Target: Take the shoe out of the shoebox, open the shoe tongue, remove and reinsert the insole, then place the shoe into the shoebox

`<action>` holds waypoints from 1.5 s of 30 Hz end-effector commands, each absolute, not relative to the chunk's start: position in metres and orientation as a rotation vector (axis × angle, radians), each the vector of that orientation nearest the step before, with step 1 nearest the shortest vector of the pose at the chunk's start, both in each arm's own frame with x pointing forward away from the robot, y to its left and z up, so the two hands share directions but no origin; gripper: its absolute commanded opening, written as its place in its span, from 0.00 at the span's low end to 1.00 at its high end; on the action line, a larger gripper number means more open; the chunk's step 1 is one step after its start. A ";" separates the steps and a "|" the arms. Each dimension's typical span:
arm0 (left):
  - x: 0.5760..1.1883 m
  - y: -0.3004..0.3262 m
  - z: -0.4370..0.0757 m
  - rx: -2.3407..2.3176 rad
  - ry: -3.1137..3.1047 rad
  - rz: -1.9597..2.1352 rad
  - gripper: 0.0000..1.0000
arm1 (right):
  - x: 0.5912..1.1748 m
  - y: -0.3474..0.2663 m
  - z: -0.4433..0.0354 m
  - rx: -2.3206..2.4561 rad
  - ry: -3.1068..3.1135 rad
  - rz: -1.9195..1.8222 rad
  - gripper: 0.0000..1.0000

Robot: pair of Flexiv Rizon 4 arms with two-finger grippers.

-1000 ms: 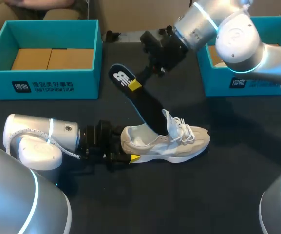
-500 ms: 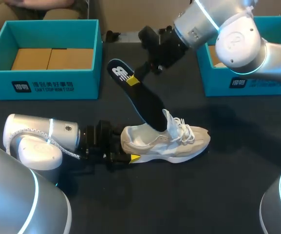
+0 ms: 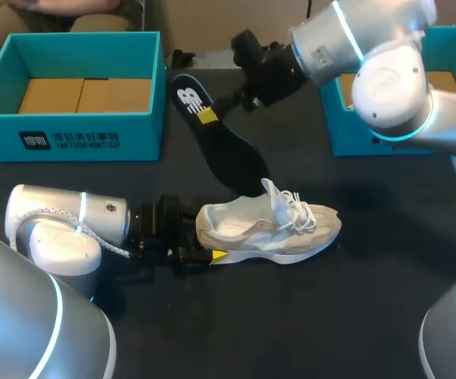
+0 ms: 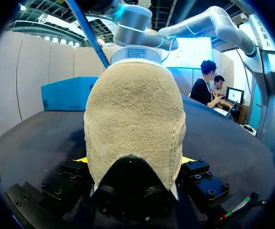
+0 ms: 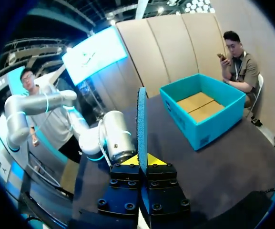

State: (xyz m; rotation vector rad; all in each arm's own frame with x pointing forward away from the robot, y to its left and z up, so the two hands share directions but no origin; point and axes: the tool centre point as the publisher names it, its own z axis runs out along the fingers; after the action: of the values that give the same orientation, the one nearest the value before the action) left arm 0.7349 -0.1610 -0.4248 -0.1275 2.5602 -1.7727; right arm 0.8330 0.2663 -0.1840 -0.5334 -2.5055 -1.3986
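**Insole held out, just behind the shoe**

The shoe (image 3: 267, 225) stands on the dark surface (image 3: 330, 316), its heel clamped in the left pincer (image 3: 205, 237). Just behind it the black insole (image 3: 228, 146) hangs tilted, its heel end pinched by the right pincer (image 3: 208, 116). A teal shoebox (image 3: 69, 134) sits well behind the shoe's heel.

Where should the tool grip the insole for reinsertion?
Probably at the heel end, pinched across its flat faces, as the right tool has it. The insole is thin and long, so this leaves the toe end free, slanting down toward the shoe. Approach from above.

Black tbl (image 3: 314, 316), matte, dark thru-out.
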 end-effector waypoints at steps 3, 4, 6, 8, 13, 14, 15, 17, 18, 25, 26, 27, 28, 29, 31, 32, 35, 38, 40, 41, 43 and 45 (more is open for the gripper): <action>0.736 -0.162 -0.426 -0.128 2.566 -1.766 0.00 | 0.827 0.267 -0.161 -0.555 -2.447 -1.518 0.00; 0.736 -0.162 -0.426 -0.128 2.566 -1.766 0.00 | 0.828 0.268 -0.156 -0.550 -2.432 -1.517 0.00; 0.736 -0.162 -0.426 -0.128 2.566 -1.766 0.00 | 0.831 0.270 -0.145 -0.540 -2.406 -1.550 0.00; 0.736 -0.162 -0.426 -0.128 2.566 -1.766 0.00 | 0.833 0.272 -0.134 -0.515 -2.380 -1.583 0.00; 0.736 -0.162 -0.426 -0.128 2.566 -1.766 0.00 | 0.837 0.271 -0.106 -0.483 -2.294 -1.713 0.00; 0.736 -0.162 -0.426 -0.128 2.566 -1.766 0.00 | 0.838 0.272 -0.101 -0.475 -2.275 -1.724 0.00; 0.736 -0.162 -0.426 -0.128 2.566 -1.766 0.00 | 0.838 0.273 -0.096 -0.464 -2.266 -1.717 0.00; 0.736 -0.162 -0.426 -0.128 2.566 -1.766 0.00 | 0.840 0.274 -0.087 -0.435 -2.236 -1.739 0.00; 0.736 -0.162 -0.426 -0.128 2.566 -1.766 0.00 | 0.840 0.275 -0.082 -0.424 -2.227 -1.744 0.00; 0.736 -0.162 -0.426 -0.128 2.566 -1.766 0.00 | 0.843 0.281 -0.055 -0.363 -2.125 -1.826 0.00; 0.736 -0.162 -0.426 -0.128 2.566 -1.766 0.00 | 0.845 0.282 -0.052 -0.357 -2.131 -1.822 0.00; 0.736 -0.162 -0.426 -0.128 2.566 -1.766 0.00 | 0.847 0.283 -0.049 -0.323 -2.145 -1.817 0.00; 0.736 -0.162 -0.426 -0.128 2.566 -1.766 0.00 | 0.847 0.283 -0.049 -0.323 -2.145 -1.817 0.00; 0.736 -0.162 -0.426 -0.128 2.566 -1.766 0.00 | 0.847 0.283 -0.049 -0.323 -2.145 -1.817 0.00; 0.736 -0.162 -0.426 -0.128 2.566 -1.766 0.00 | 0.847 0.283 -0.049 -0.323 -2.145 -1.817 0.00; 0.736 -0.162 -0.426 -0.128 2.566 -1.766 0.00 | 0.847 0.283 -0.049 -0.323 -2.145 -1.817 0.00; 0.736 -0.162 -0.426 -0.128 2.566 -1.766 0.00 | 0.847 0.283 -0.049 -0.323 -2.145 -1.817 0.00; 0.736 -0.162 -0.426 -0.128 2.566 -1.766 0.00 | 0.847 0.283 -0.049 -0.323 -2.145 -1.817 0.00; 0.736 -0.162 -0.426 -0.128 2.566 -1.766 0.00 | 0.847 0.283 -0.049 -0.323 -2.145 -1.817 0.00; 0.736 -0.162 -0.426 -0.128 2.566 -1.766 0.00 | 0.847 0.283 -0.049 -0.323 -2.145 -1.817 0.00; 0.736 -0.162 -0.426 -0.128 2.566 -1.766 0.00 | 0.847 0.283 -0.049 -0.323 -2.145 -1.817 0.00; 0.736 -0.162 -0.426 -0.128 2.566 -1.766 0.00 | 0.844 0.280 -0.045 -0.390 -2.083 -1.829 0.00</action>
State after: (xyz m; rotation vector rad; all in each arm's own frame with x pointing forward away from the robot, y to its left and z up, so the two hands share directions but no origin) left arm 0.7349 -0.1610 -0.4248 -0.1274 2.5602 -1.7727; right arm 0.8484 0.2816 -0.0476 -0.3511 -2.1196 -1.8101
